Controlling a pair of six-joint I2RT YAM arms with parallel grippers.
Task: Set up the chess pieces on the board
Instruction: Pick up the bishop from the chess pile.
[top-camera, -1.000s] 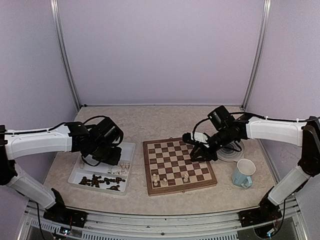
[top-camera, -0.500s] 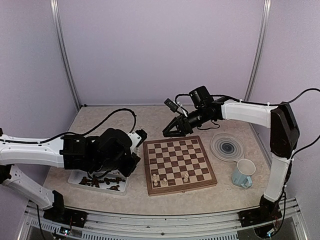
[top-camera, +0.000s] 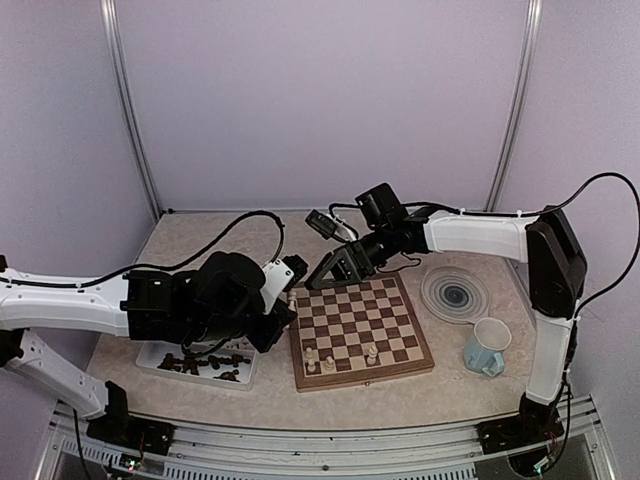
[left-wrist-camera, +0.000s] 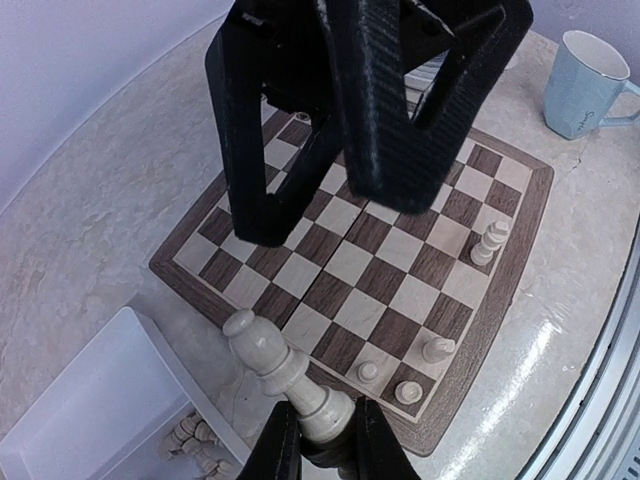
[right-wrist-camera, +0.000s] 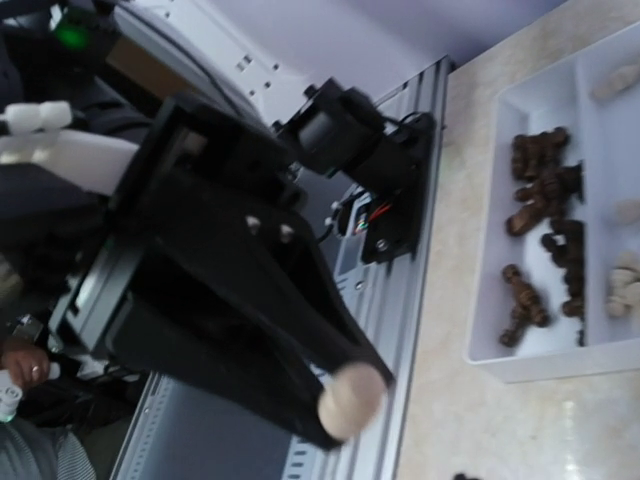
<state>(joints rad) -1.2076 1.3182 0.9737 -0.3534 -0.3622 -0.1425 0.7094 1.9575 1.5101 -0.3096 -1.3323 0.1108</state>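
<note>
The left gripper (left-wrist-camera: 318, 448) is clenched on the base of a pale chess piece (left-wrist-camera: 272, 352), held tilted at the left edge of the board (left-wrist-camera: 352, 264). The right gripper (left-wrist-camera: 330, 215) hangs over the board just beyond that piece, jaws spread, grasping nothing.

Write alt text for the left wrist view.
Left gripper shut on a cream wooden chess piece at the edge of the brown-and-cream checked wooden board. The black right gripper hangs above; four cream pieces stand on the board.
</note>
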